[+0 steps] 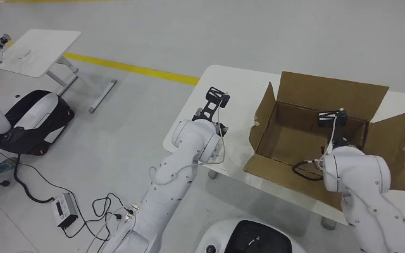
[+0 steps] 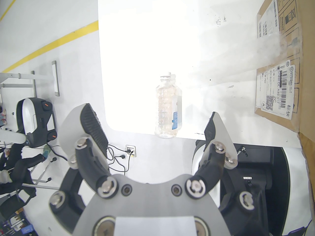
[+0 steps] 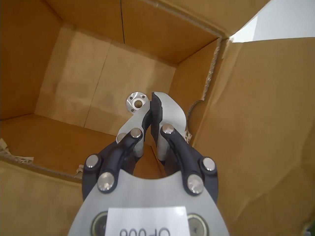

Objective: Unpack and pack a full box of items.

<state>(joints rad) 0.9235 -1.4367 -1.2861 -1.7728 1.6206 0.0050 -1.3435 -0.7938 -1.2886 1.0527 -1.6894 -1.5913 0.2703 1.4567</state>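
Note:
A clear plastic bottle (image 2: 166, 104) with a blue label lies on its side on the white table (image 2: 147, 25), close to its edge. My left gripper (image 2: 150, 112) hangs open above it, one finger on either side and well apart from it; from above, this gripper (image 1: 218, 98) is over the table left of the box. The open cardboard box (image 1: 316, 95) takes up the table's right half. My right gripper (image 3: 151, 99) is shut inside the box, high above its floor. A small round metal flange (image 3: 136, 103) lies on the box floor, partly hidden behind one fingertip.
The box's labelled outer wall (image 2: 278, 62) stands beside the bottle's area. Its flaps (image 3: 258, 111) are folded outward around my right gripper. A black cable loop (image 1: 307, 171) hangs from my right wrist over the near flap. A second small table (image 1: 38, 50) and cables (image 1: 95, 209) are on the floor at left.

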